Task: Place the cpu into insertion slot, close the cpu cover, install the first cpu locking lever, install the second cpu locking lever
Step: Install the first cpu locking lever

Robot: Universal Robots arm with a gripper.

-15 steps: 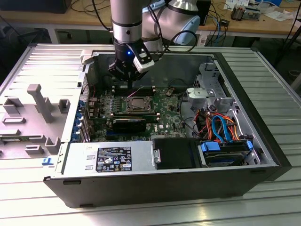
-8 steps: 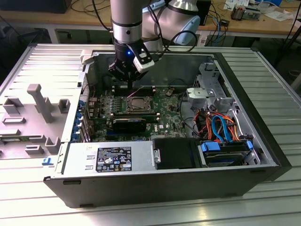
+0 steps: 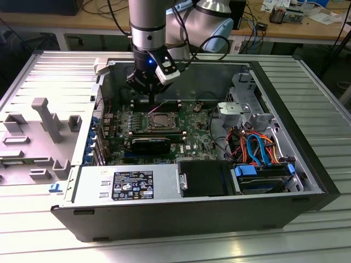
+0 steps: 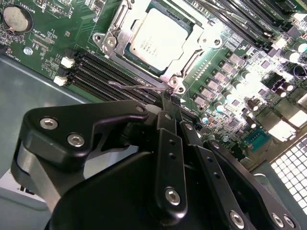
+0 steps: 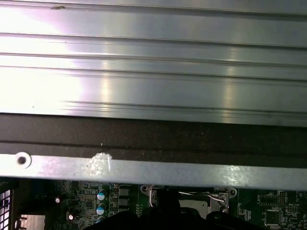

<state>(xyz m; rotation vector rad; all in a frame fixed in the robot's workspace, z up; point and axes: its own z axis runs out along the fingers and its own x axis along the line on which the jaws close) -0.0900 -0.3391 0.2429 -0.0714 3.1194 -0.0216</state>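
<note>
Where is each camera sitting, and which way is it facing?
Exterior view: above the open computer case, looking down into it; the arm and gripper show.
Second wrist view: on the arm, looking past the gripper onto the chip.
First wrist view: on the arm, facing the case wall; the gripper's dark edge shows.
Both wrist views share the socket.

No writing can be made out for certain. In the exterior view a black label (image 3: 133, 187) with white print and small marks sits on the side face of the power supply (image 3: 93, 183), its lines too fine to read. In the second wrist view the cpu (image 4: 153, 40) carries faint dark print on its metal top, washed out by glare. The motherboard (image 4: 53, 48) bears tiny white lettering beside its parts, and the coin cell (image 4: 14, 18) shows a dim mark. None of it is legible.
</note>
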